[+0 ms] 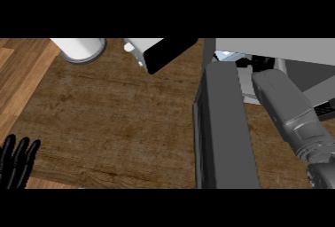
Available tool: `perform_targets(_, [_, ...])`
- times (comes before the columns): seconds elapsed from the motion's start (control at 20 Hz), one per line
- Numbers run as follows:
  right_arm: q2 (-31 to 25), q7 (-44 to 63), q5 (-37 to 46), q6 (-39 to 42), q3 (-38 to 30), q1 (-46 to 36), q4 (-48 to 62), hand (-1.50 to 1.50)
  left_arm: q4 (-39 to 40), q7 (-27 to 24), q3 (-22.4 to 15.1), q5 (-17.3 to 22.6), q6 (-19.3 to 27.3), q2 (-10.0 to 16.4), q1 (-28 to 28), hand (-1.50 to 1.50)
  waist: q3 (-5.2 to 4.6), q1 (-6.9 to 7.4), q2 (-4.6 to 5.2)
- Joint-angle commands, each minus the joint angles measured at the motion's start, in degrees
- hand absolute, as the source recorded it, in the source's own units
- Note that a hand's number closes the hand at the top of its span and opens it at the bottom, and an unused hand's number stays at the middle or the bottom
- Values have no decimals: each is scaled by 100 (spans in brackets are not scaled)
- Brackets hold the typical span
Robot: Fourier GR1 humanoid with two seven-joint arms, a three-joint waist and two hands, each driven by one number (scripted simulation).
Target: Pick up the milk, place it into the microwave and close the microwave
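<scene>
The microwave (pixel 281 46) stands at the upper right, and its open door (pixel 222 128) juts toward me as a dark grey slab seen edge-on. My right forearm runs from the lower right up into the oven's opening. Only a black bit of the right hand (pixel 260 62) shows there, beside a small white and pale blue piece that looks like the milk (pixel 226 55), just inside the opening. Whether the hand touches or holds the milk is hidden. My left hand (pixel 17 158) rests open, fingers up, at the lower left edge.
A white cylinder on a grey base (pixel 79 47) stands at the top left. A white appliance with a black panel (pixel 160 51) sits at the top middle. The brown wooden counter (pixel 111 119) stretches left of the door.
</scene>
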Motion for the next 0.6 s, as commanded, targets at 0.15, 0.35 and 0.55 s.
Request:
perform_targets(0.15, [29, 151, 172, -708, 87, -212, 132, -150, 150, 83, -115, -172, -5, 52, -234, -150, 2, 109, 105])
perform_targets(0.35, [225, 485, -46, -14, -102, -303, 306, -150, 219, 17, -160, -213, -58, 51, -196, -150, 9, 186, 77])
perform_targets(0.55, [321, 483, -95, 393, -158, -317, 353, -150, 215, 34, -331, -310, -49, 4, -337, -150, 17, 156, 94])
